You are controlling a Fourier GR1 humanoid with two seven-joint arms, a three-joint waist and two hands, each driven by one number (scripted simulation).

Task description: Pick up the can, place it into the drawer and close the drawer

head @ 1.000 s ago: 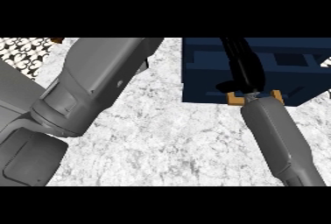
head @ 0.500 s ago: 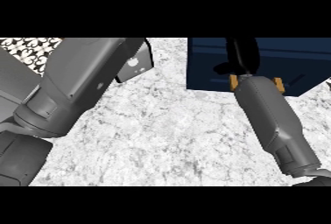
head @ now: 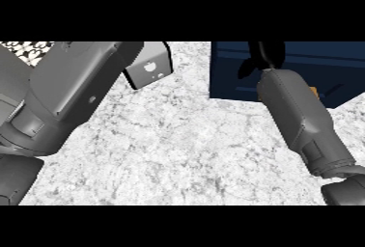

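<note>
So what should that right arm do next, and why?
Probably let the black right hand finish pushing the dark blue drawer shut before anything else. It reaches across the drawer's near edge, and no can shows on the white marble counter, so the can may be hidden in that drawer, though I cannot tell.

The drawer (head: 331, 60) was a dark navy-blue block at the far right of the worktop (head: 178, 144), running out past the view's far and right edges. Its left side and near edge were straight and met at a square corner on the pale marbled surface. Faint horizontal lines crossed its face. The right forearm (head: 299, 111) hid its middle, and whether it was fully shut yet could not be told.
</note>
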